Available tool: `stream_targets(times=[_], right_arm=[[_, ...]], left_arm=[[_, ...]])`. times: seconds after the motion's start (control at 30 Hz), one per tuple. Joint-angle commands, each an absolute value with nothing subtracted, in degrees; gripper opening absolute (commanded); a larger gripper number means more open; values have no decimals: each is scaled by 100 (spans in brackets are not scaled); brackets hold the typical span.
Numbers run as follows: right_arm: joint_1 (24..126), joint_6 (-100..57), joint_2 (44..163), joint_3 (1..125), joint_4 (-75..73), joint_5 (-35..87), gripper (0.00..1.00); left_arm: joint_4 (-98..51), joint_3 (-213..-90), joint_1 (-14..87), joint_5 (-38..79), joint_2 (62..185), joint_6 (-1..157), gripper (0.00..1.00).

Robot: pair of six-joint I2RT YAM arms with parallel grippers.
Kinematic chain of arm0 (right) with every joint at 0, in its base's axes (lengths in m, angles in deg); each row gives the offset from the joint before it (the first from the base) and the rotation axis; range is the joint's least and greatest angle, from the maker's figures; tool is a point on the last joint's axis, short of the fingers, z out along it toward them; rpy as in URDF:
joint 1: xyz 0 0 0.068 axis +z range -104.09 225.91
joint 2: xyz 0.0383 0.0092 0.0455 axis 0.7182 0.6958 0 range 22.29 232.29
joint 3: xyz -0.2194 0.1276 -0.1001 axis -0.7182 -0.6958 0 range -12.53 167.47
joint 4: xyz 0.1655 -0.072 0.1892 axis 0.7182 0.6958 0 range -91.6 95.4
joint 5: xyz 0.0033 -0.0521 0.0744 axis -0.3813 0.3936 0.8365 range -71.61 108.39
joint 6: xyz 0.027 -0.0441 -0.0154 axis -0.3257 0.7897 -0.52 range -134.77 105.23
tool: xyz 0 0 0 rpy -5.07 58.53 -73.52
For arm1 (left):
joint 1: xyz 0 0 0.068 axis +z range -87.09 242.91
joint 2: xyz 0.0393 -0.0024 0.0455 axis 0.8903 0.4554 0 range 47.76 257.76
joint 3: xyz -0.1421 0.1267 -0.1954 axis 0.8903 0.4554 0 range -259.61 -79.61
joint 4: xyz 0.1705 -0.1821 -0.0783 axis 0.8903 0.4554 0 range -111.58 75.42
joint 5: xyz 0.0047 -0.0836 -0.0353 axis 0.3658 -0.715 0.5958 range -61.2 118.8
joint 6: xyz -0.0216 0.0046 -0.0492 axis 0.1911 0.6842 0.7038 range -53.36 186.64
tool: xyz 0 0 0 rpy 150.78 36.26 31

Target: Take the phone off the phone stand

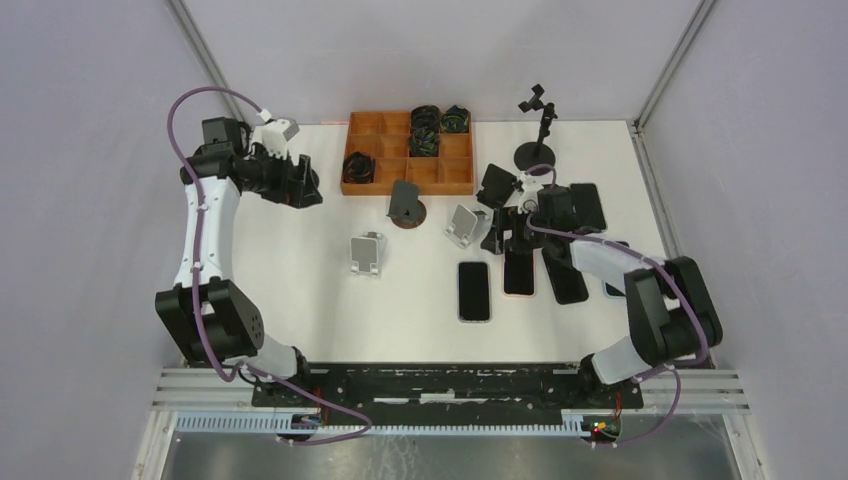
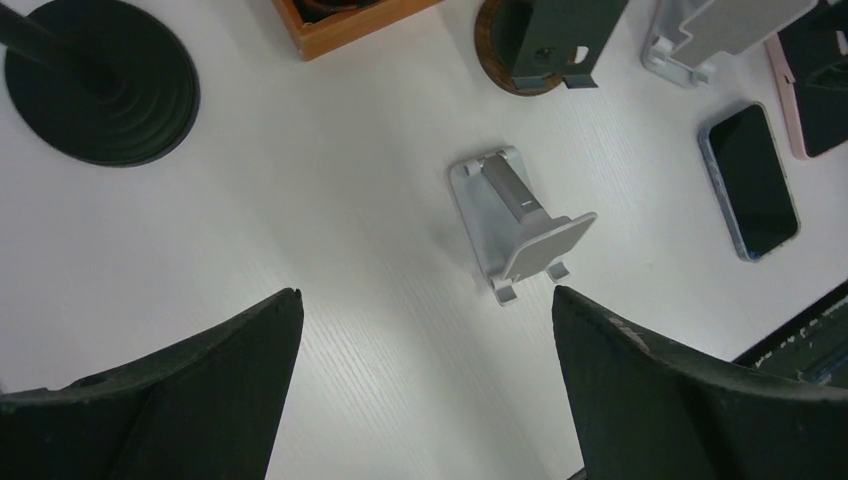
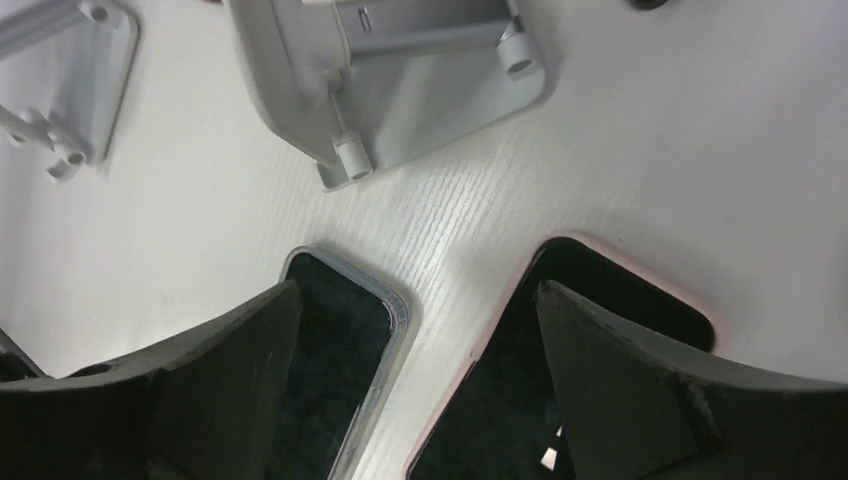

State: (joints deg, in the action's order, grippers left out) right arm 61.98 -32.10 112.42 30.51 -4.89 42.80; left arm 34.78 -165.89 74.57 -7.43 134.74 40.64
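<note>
A phone in a clear case [image 1: 474, 290] and a phone in a pink case [image 1: 519, 270] lie flat, screen up, on the white table. My right gripper [image 1: 508, 238] hovers open just above them. In the right wrist view its open gripper [image 3: 417, 292] straddles the gap between the clear-case phone [image 3: 350, 340] and the pink-case phone [image 3: 610, 300]. An empty silver stand [image 3: 400, 70] lies just beyond; it also shows in the top view [image 1: 462, 225]. My left gripper [image 1: 305, 190] is open and empty at the far left. In its wrist view the gripper [image 2: 427, 293] looks down on another empty silver stand [image 2: 520, 225].
A wooden tray [image 1: 408, 152] with coiled cables stands at the back. A round wood-and-black stand [image 1: 406, 205], a black stand [image 1: 497, 185] and a tall black stand [image 1: 540, 130] stand behind the phones. More dark phones [image 1: 565, 278] lie under the right arm.
</note>
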Motion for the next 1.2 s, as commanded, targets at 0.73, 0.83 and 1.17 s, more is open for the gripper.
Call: stream_targets(times=[0.73, 0.83, 1.17], right_arm=[[6183, -996, 8706, 389, -3761, -2314, 98], [6172, -825, 8886, -342, -4904, -2690, 98], [6098, -501, 9330, -1588, -7371, -2888, 98]], left_arm=[[-2981, -11946, 7695, -129, 12106, 6200, 100], [-3701, -11602, 7560, -51, 12326, 6300, 100], [-5534, -10816, 7516, 35, 12986, 6599, 100]])
